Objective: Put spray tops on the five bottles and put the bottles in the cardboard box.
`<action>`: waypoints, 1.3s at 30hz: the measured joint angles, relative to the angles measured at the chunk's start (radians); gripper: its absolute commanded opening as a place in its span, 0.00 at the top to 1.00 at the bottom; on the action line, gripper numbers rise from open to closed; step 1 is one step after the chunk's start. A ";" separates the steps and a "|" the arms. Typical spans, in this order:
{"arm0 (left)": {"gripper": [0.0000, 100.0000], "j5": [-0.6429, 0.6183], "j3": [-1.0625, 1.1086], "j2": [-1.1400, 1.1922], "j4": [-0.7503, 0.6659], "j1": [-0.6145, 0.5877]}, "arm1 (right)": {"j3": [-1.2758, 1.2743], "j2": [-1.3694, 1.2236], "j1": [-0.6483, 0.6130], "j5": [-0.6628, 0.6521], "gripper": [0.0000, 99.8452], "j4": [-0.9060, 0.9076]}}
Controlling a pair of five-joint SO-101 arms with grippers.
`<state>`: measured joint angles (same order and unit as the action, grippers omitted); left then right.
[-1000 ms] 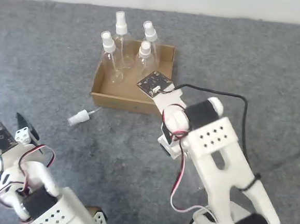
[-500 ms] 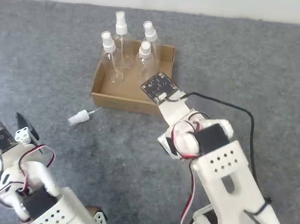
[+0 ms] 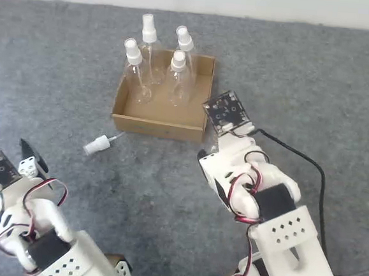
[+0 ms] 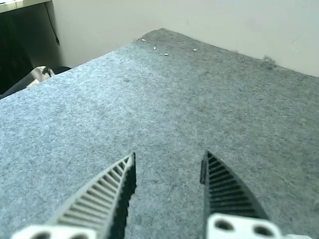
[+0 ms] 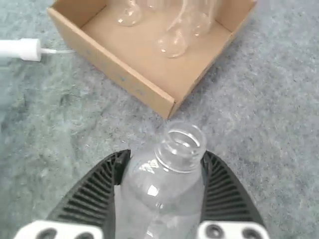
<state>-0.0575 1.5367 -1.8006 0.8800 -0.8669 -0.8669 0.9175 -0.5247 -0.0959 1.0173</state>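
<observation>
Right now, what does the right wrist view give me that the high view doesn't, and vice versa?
Right wrist view adds: the right gripper closed on an uncapped bottle, neck open, near a corner of the cardboard box. High view adds: white spray tops on the four bottles standing in the box, plus the left arm off at the near-left. Shared: the box, the bases of the bottles inside it, and the loose spray top lying beside the box.
</observation>
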 measured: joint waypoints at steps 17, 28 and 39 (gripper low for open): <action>0.80 0.049 0.063 0.000 -0.063 0.049 | -0.311 0.290 0.011 0.003 0.91 -0.155; 0.79 0.064 0.066 0.000 -0.069 0.077 | -0.473 0.569 0.087 0.003 0.91 -0.199; 0.79 0.192 -0.058 0.000 0.091 0.239 | -0.535 0.710 0.087 0.003 0.91 -0.199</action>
<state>0.1343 1.4784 -1.8006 0.9705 -0.6276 -1.4024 1.6280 -0.4373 -0.0928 0.8178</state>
